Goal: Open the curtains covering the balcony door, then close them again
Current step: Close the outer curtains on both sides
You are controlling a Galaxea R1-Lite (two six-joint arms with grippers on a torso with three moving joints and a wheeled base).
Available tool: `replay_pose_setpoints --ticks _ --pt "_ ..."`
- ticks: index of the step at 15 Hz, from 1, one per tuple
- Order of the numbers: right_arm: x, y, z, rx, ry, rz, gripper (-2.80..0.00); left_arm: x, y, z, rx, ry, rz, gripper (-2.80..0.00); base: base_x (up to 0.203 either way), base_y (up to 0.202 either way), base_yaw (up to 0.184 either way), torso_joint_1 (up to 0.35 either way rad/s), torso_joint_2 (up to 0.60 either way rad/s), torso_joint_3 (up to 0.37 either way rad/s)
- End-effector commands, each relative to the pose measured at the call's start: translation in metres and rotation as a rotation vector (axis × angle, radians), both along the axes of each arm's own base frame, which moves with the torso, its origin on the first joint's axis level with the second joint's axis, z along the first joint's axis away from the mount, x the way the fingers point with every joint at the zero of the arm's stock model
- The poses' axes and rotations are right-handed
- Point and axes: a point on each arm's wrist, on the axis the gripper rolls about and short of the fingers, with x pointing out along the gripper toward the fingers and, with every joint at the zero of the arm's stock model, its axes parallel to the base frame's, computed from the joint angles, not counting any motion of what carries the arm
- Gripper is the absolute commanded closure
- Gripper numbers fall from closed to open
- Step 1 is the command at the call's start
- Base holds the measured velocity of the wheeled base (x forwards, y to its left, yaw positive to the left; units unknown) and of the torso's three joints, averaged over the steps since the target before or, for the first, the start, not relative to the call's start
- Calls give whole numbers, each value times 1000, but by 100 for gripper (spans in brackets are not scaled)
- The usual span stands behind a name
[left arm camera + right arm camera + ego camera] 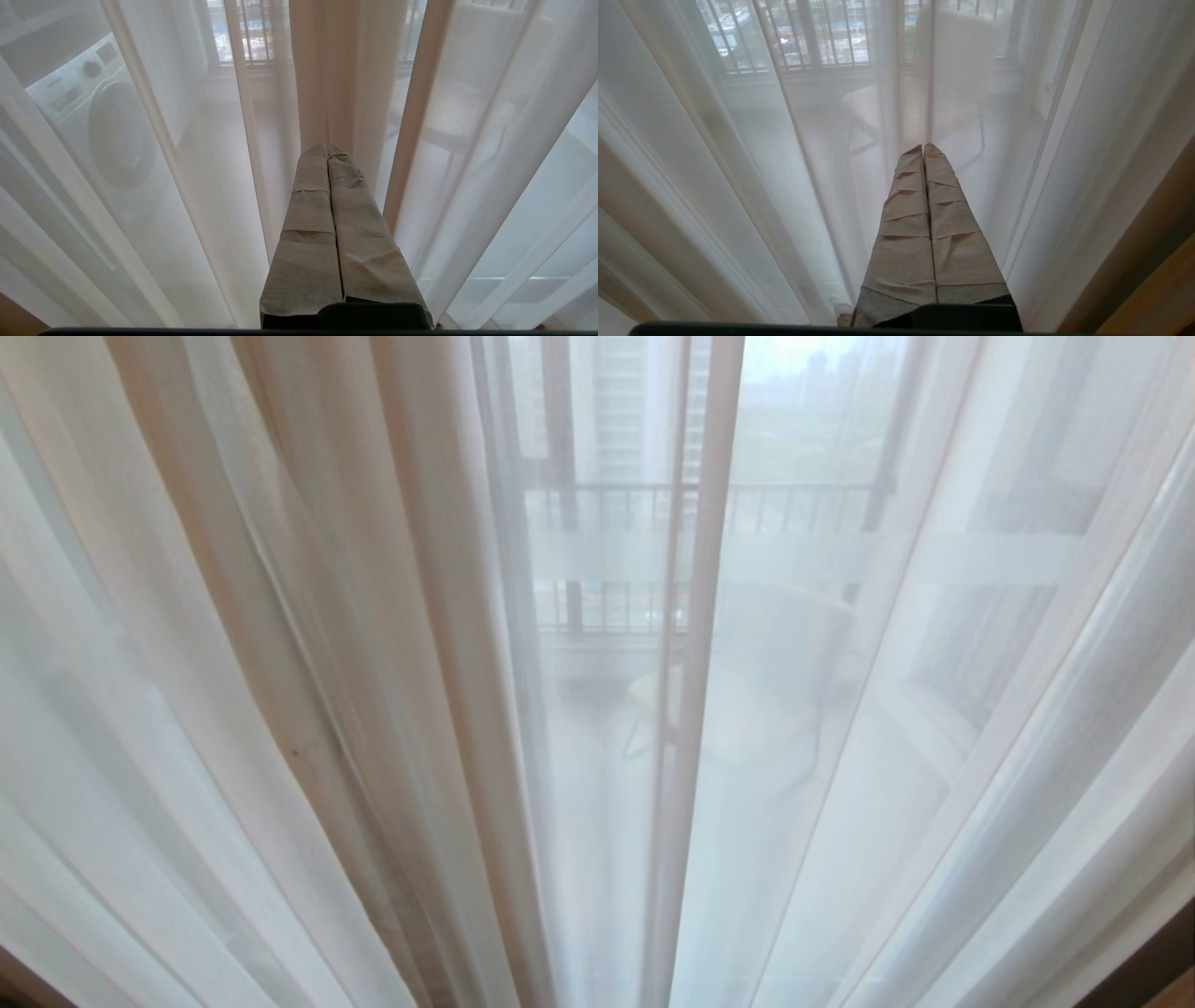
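Note:
Sheer white curtains (280, 691) hang drawn across the whole head view in long folds, and the bunched folds left of centre look beige. Through them the balcony door (803, 560) shows dimly, a frosted white band crossing its glass. Neither gripper is in the head view. My left gripper (327, 147) has its tape-wrapped fingers (308, 219) pressed together with nothing between them, pointing at a beige fold (345, 70) of the curtains. My right gripper (923, 147) is shut and empty in the same way, just in front of the sheer curtains (738, 186).
Behind the sheer fabric stand a washing machine (117, 130), a pale chair (952, 70) and a balcony railing (653, 509). A wooden edge (1157, 298) runs along the right side, next to the right gripper.

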Motion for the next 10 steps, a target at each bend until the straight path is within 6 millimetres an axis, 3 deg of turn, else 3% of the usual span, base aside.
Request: replay_pose_setpoints --ticks 1,10 --pt "0 0 0 1 0 0 0 0 0 0 0 -3 1 0 0 0 0 0 0 0" --pt "0 0 0 1 0 0 0 0 0 0 0 -3 1 0 0 0 0 0 0 0"
